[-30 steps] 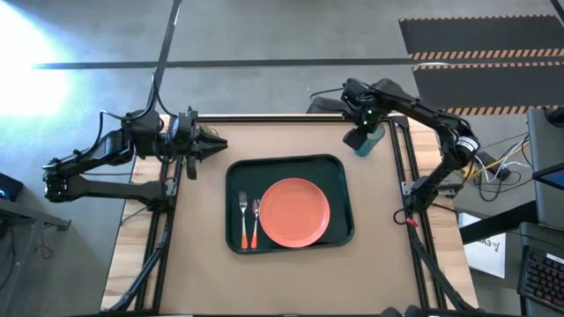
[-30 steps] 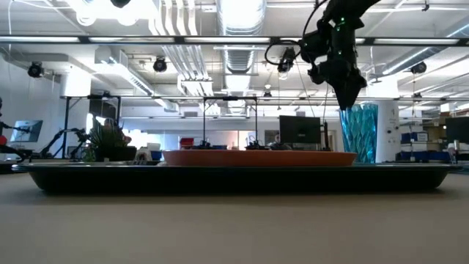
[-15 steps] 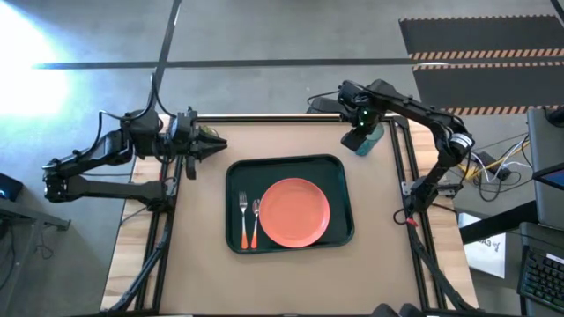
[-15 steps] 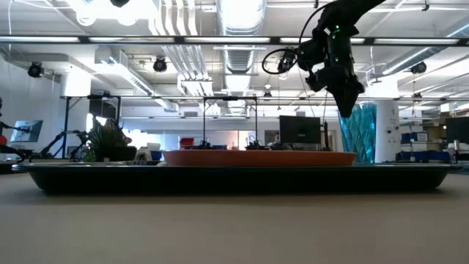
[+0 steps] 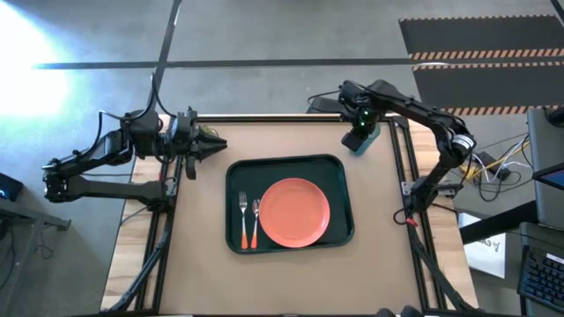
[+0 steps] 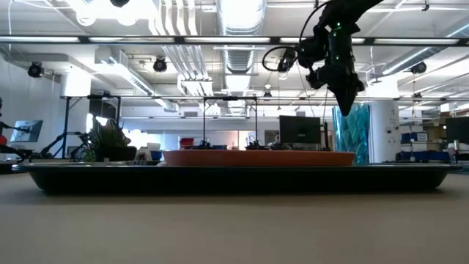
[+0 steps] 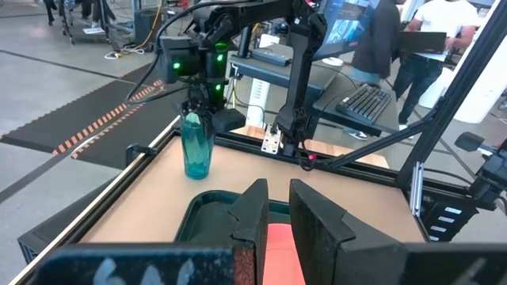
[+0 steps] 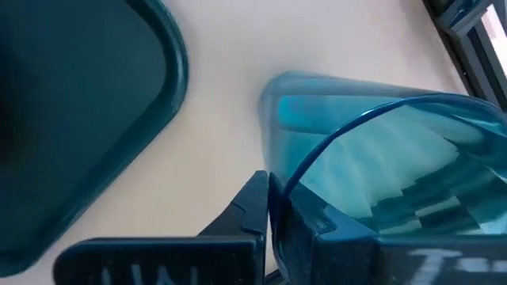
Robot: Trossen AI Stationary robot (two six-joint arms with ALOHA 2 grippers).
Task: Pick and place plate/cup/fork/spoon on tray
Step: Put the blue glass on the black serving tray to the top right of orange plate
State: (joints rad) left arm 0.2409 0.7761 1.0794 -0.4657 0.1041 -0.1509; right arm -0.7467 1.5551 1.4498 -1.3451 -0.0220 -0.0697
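Observation:
The teal cup [image 5: 369, 138] stands on the table near its far right corner, beyond the dark tray [image 5: 236, 179]. It also shows in the left wrist view [image 7: 196, 146] and the low view [image 6: 353, 132]. My right gripper [image 5: 357, 139] is above it, shut on its rim. The orange plate [image 5: 294, 212] lies in the tray, with the fork [image 5: 243, 218] and the spoon [image 5: 256, 218] side by side to its left. My left gripper [image 5: 220, 144] waits shut off the tray's far left corner. My right gripper pinches the cup's rim [image 8: 297, 186] between its two fingers. One finger [image 8: 249, 210] is outside the wall, and the other shows through the wall from inside. The fingers come from above, pointing down. The cup's base [image 7: 196, 172] is on the table.
Bare tray floor [image 5: 342, 207] lies to the right of the plate. Black frame rails [image 5: 401, 167] run along the table's edges. A green plant [image 6: 108, 143] shows beyond the tray in the low view. People [image 7: 428, 39] stand at desks beyond the table's right side.
My right gripper has come down onto the cup and shut on its rim. In the low view the cup has shifted a little toward the tray.

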